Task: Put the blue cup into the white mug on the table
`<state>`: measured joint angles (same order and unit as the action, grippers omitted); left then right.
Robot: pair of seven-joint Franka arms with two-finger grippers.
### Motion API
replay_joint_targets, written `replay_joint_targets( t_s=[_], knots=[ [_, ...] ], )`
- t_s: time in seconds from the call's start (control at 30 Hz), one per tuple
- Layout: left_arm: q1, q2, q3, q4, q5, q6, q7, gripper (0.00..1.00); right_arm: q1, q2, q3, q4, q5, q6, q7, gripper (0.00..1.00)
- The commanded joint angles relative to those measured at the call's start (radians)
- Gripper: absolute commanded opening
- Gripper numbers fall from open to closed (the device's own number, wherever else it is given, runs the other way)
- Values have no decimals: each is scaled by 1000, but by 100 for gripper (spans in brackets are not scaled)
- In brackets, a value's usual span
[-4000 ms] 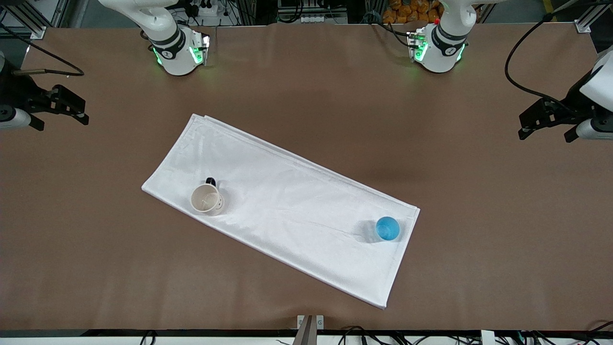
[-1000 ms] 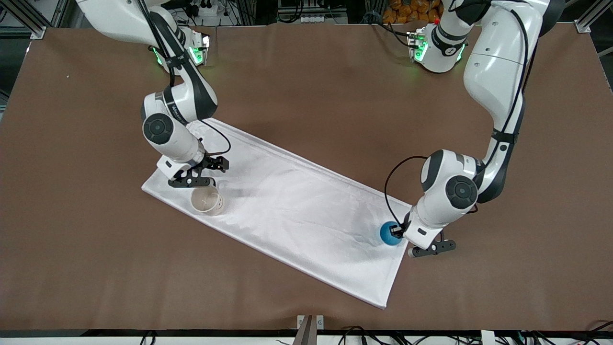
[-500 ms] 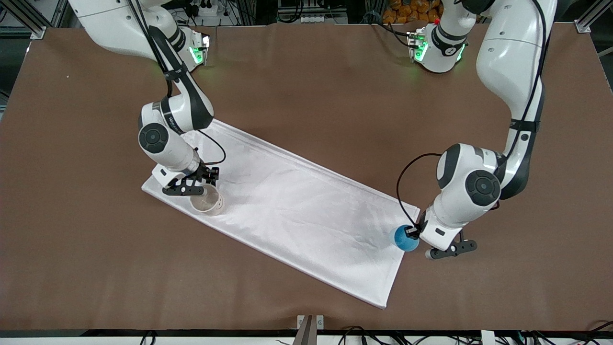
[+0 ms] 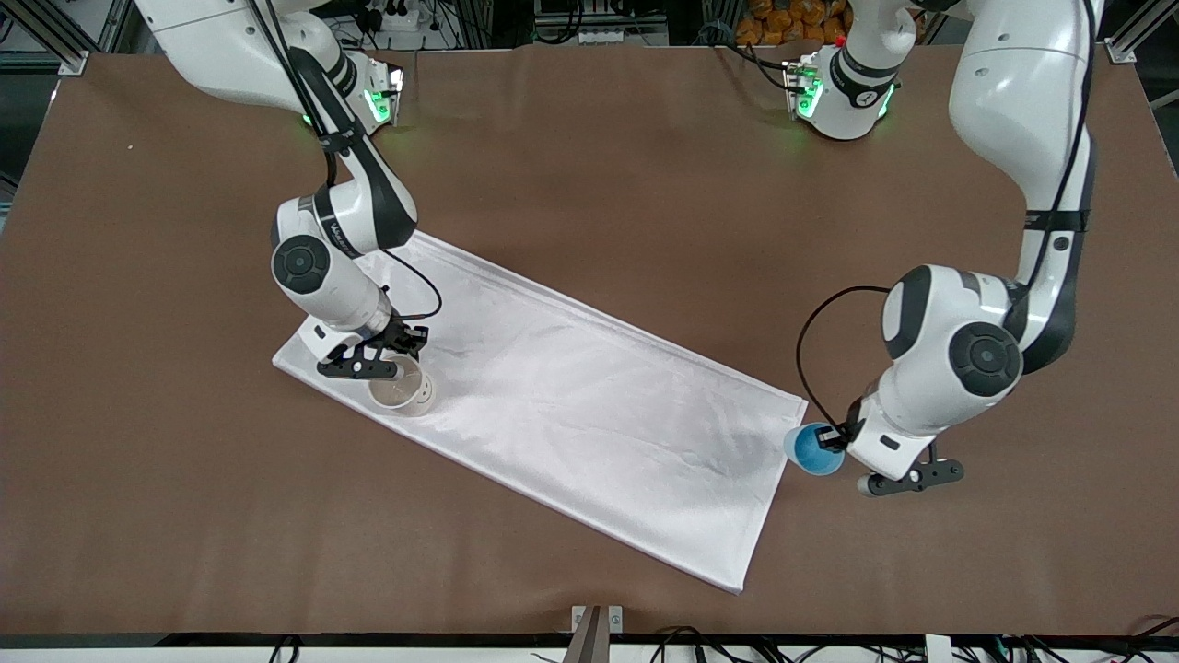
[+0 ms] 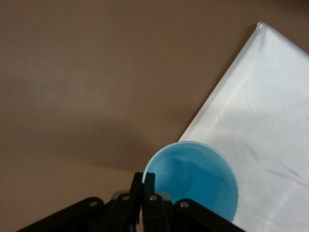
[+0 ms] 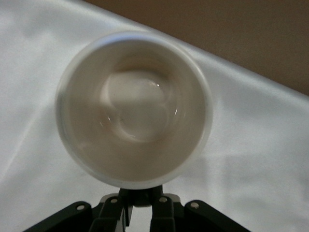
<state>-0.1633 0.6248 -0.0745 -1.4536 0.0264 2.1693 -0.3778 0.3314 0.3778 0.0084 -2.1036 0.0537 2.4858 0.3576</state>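
The blue cup (image 4: 812,449) is pinched by its rim in my left gripper (image 4: 834,439), which holds it over the table (image 4: 589,166) just off the cloth's edge at the left arm's end. In the left wrist view the cup (image 5: 195,180) is open side up, and the gripper (image 5: 145,182) is shut on its wall. The white mug (image 4: 402,392) stands upright on the cloth. My right gripper (image 4: 396,359) is at its dark handle. In the right wrist view the mug (image 6: 135,108) is empty, and the gripper (image 6: 144,202) is closed round the handle.
A white rectangular cloth (image 4: 571,405) lies slantwise across the middle of the table, and its corner shows in the left wrist view (image 5: 270,106). Both arms reach down from the bases along the table's robot side. Bare brown table surrounds the cloth.
My left gripper has carried the blue cup off the cloth toward the left arm's end of the table. My right gripper has come down to the mug's handle.
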Motion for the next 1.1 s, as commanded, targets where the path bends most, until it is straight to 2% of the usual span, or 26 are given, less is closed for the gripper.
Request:
replay_joint_targets(
  t_s=[0.0,0.17,0.37,0.7,0.93,1.07],
  knots=[
    [15,-98,-5,-122,26,-19,53,0,-6,-17,53,37,-11,-42,47,0],
    [16,-160,-5,-206,26,-17,59,0,32,-22,119,135,-18,-166,162,0],
    [16,-221,-4,-300,26,-2,66,0,153,-14,140,246,-18,-258,305,0],
    [59,-345,-11,-494,26,92,138,0,395,59,140,336,-35,-254,500,0],
    [64,-422,-16,-580,26,95,139,0,518,176,142,454,-155,-262,647,0],
    [64,-454,-16,-620,26,98,139,0,554,225,142,496,-172,-262,661,0]
  ],
)
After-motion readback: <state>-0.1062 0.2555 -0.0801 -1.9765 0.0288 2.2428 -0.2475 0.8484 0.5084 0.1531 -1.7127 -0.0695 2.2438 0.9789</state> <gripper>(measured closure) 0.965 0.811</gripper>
